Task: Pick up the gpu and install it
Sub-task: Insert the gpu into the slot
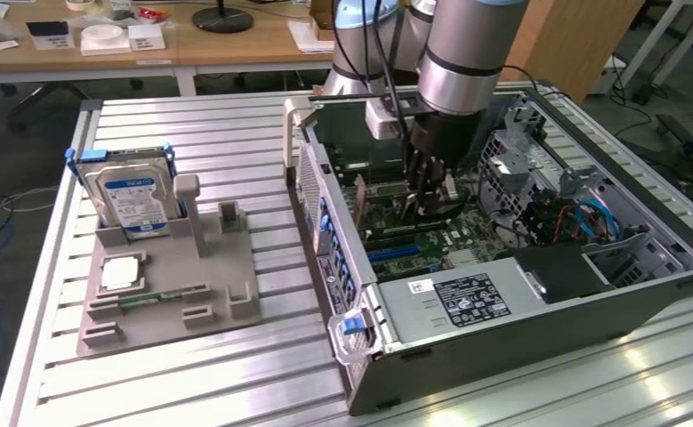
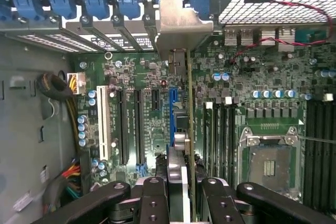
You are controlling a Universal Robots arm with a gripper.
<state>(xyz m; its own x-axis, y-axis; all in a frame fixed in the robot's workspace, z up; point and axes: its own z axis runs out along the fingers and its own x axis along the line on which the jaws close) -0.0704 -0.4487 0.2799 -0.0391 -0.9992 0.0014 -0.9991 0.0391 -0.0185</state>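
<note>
The gpu shows edge-on in the wrist view, standing on its long edge over the blue slot of the motherboard. Its silver end bracket is still short of the case's rear wall and the blue slot latches. My gripper is shut on the card, with a black finger pressed against each face. In the exterior view the gripper reaches down into the open computer case, and the gpu runs from it toward the rear wall. The card is not yet fully seated.
A grey fixture on the exterior view's left holds a hard drive, a memory stick and a square chip. Inside the case are the power supply, drive cage cables, memory slots and the CPU socket.
</note>
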